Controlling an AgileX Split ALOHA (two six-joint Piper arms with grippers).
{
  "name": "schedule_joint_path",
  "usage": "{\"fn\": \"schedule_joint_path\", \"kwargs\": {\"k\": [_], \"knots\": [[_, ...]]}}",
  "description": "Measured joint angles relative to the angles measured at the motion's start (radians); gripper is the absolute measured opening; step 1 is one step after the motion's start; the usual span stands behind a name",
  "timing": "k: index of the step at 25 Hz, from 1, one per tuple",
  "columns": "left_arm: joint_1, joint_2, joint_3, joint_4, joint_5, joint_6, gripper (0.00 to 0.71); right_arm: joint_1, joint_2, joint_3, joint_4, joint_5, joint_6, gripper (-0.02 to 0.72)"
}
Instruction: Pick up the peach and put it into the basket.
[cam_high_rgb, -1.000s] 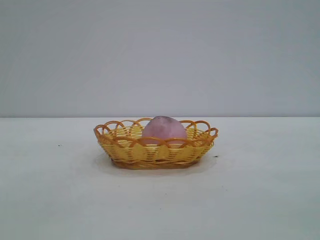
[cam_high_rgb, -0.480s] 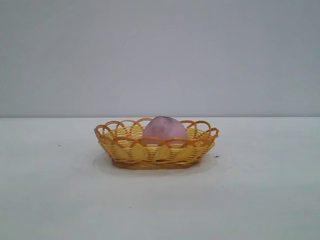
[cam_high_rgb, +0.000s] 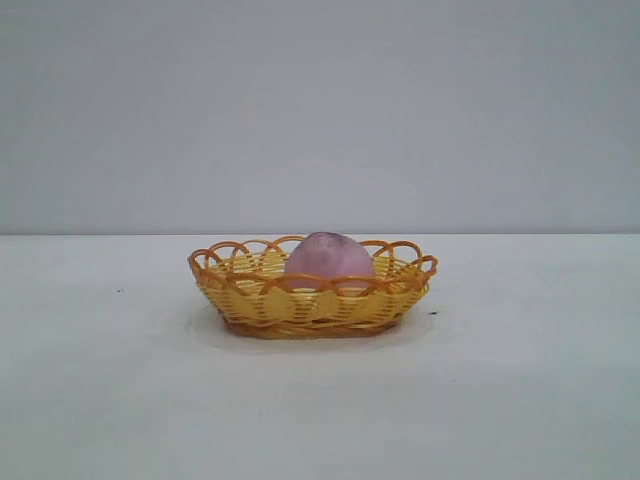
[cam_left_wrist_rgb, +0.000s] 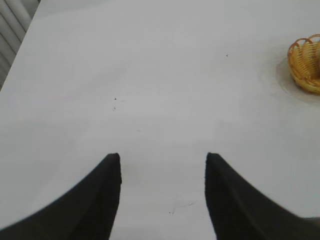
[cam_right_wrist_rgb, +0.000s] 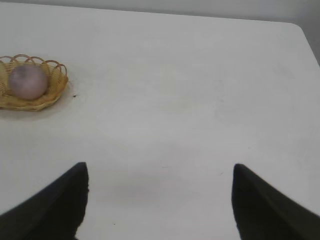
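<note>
Peach rests in basket; both arms clear

Left gripper (cam_left_wrist_rgb: 162, 197) hangs with fingers apart over bare table (cam_high_rgb: 100, 400), holding nothing. At centre, the peach (cam_high_rgb: 329, 258) sits inside the basket (cam_high_rgb: 312, 305), so the placing looks done. Right gripper (cam_right_wrist_rgb: 160, 205) hangs spread wide and empty, well away. White tabletop, plain grey wall (cam_high_rgb: 320, 110) behind.

A plain test or lab setup, staged rather than lived in: a bare matte white surface (cam_high_rgb: 520, 380) runs back to a blank grey wall (cam_high_rgb: 320, 110) directly behind the shallow yellow woven basket with an orange looped rim (cam_high_rgb: 312, 305), which sits alone at its middle.
</note>
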Motion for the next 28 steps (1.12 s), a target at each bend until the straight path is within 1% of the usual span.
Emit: {"fn": "schedule_joint_path", "kwargs": {"k": [3,7,28], "knots": [[-0.002,0.0,0.0,0.0,0.0,0.0,0.372,0.0,0.0,0.0,0.0,0.0,0.0,0.538],[-0.026,0.0,0.0,0.0,0.0,0.0,0.372,0.0,0.0,0.0,0.0,0.0,0.0,0.538],[-0.026,0.0,0.0,0.0,0.0,0.0,0.372,0.0,0.0,0.0,0.001,0.0,0.0,0.538]]}}
